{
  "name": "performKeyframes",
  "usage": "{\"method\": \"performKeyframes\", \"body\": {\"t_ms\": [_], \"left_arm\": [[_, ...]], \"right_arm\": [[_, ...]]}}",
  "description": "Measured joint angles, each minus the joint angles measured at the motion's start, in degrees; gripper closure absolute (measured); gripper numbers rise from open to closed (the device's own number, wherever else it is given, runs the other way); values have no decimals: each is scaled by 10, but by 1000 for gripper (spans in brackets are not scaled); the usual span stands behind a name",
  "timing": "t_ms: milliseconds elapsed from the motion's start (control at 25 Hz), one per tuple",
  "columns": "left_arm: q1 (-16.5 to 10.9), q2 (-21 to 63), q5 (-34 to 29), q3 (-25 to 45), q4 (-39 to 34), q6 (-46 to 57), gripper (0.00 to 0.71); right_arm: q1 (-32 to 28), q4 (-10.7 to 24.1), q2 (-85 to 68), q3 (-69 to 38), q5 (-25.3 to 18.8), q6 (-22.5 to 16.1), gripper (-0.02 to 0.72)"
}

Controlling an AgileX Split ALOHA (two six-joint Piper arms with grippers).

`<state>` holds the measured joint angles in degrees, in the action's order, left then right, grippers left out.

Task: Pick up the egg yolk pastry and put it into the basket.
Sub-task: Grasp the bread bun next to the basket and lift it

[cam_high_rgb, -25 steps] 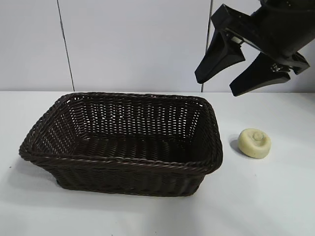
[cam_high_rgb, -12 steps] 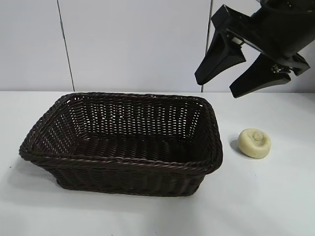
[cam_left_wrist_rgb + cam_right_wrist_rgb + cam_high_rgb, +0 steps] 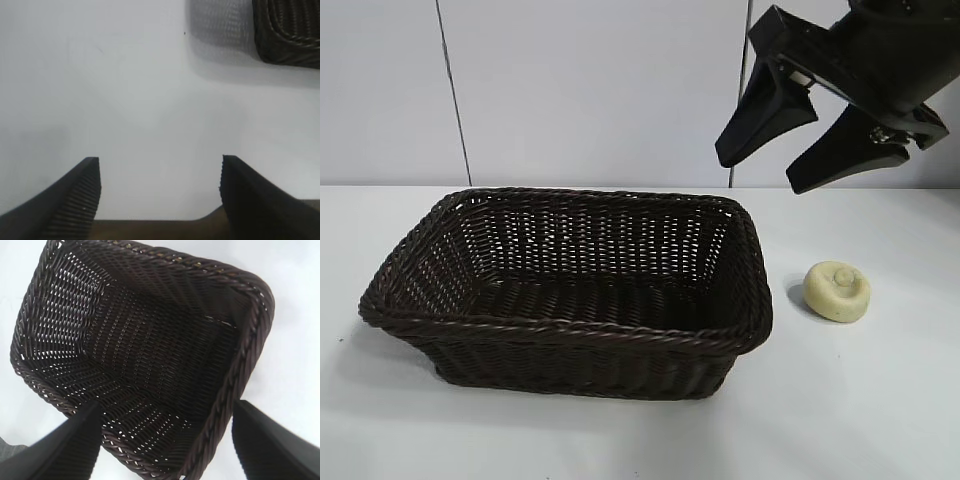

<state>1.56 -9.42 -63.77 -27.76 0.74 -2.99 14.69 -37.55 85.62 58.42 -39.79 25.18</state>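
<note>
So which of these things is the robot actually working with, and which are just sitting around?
Part of the job:
- egg yolk pastry, on the table beside the basket
- basket, nothing in it
- right hand, open, raised above the basket

Just there:
- table
- left hand, open over bare table

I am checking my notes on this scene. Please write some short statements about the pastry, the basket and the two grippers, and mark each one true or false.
1. The egg yolk pastry lies inside the basket. False: it lies on the table, beside the basket's right end.
2. The right gripper is open and holds nothing. True.
3. The right gripper touches the pastry. False: it hangs in the air, well above the basket's right end.
4. The basket is empty. True: the exterior and right wrist views show only bare weave.
5. The left gripper is shut. False: its fingers stand apart over bare table.
</note>
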Motion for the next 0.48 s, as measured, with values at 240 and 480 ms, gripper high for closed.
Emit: {"method": "performKeyframes", "body": {"t_ms": [240, 480], "left_arm": [[0, 101, -4, 0, 0, 0, 213], [0, 101, -6, 0, 0, 0, 213]], "right_arm": [[0, 4, 0, 2, -17, -3, 176], [0, 106, 0, 55, -49, -92, 176]]}}
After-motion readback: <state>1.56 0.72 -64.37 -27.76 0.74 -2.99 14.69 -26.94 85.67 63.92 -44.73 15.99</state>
